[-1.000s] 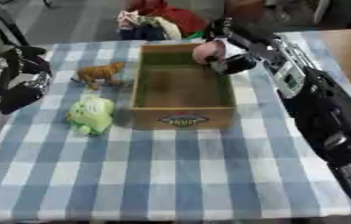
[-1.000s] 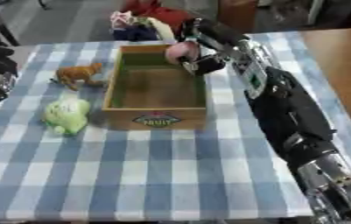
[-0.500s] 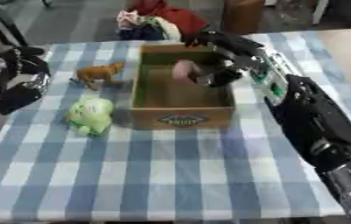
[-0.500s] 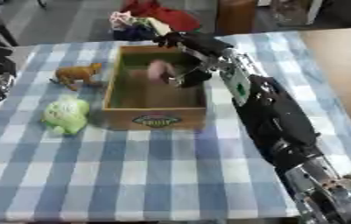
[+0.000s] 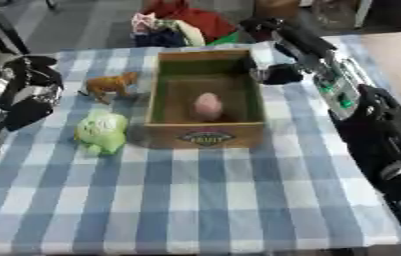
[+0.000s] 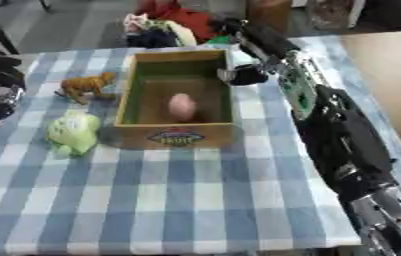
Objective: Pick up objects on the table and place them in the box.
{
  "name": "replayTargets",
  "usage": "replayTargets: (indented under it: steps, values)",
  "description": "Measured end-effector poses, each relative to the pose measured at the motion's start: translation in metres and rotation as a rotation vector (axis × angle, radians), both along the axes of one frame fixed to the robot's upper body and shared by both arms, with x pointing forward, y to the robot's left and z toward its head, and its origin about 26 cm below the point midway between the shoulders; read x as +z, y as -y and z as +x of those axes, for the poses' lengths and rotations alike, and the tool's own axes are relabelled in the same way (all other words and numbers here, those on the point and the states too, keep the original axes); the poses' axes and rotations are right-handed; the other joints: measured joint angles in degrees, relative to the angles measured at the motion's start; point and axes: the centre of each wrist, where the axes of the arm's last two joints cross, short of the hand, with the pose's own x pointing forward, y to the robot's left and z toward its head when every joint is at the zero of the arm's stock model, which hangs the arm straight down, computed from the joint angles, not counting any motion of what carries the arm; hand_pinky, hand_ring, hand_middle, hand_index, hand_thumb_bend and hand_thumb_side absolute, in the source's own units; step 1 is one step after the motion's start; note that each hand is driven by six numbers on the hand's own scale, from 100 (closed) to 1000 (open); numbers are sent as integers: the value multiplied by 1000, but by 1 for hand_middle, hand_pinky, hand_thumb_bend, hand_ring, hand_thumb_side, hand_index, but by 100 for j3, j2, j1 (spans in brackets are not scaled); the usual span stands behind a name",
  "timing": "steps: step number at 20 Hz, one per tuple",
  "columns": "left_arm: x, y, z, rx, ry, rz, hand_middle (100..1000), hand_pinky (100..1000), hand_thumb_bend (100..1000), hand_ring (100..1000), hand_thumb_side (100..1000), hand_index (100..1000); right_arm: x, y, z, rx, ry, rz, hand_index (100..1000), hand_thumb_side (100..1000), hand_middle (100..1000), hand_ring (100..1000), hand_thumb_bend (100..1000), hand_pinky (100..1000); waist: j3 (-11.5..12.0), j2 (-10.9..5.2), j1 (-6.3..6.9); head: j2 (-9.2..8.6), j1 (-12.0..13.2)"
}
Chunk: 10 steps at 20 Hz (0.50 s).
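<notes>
Left eye view showed a pale pink egg-shaped toy (image 5: 207, 106) lying in the wooden box (image 5: 206, 136), below-left of the right hand (image 5: 278, 73), whose curled fingers held nothing.

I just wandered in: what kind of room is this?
Probably a test or demo room dressed as a home: a checked tablecloth, toys beside a wooden box, a heap of clothes on the floor behind.
</notes>
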Motion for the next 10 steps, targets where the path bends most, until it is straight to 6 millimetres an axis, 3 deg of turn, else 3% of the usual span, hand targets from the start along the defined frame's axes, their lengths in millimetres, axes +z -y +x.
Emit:
replayTargets:
  steps: [1, 3, 6, 10]
  values:
    - [0, -1, 0, -1, -1, 5, 627, 769, 100, 659, 262, 807, 1, 1, 0, -2, -1, 6, 957, 216, 771, 795, 100, 789, -16, -1, 0, 0, 16]
    - [-5, -3, -1, -13, -19, 45, 654, 781, 100, 682, 276, 823, -3, 9, -2, -21, -6, 29, 958, 216, 769, 794, 100, 789, -158, -8, -4, 0, 91]
    - [-8, -7, -1, -65, -46, 163, 680, 788, 107, 704, 311, 835, -1, 41, -7, -74, 2, 39, 958, 216, 766, 794, 100, 789, -204, -8, 10, 0, 167]
    - [-12, -15, 1, -137, -86, 325, 727, 801, 203, 739, 353, 850, 9, 68, -11, -111, 12, 59, 958, 217, 764, 792, 100, 788, -215, -9, 2, 0, 199]
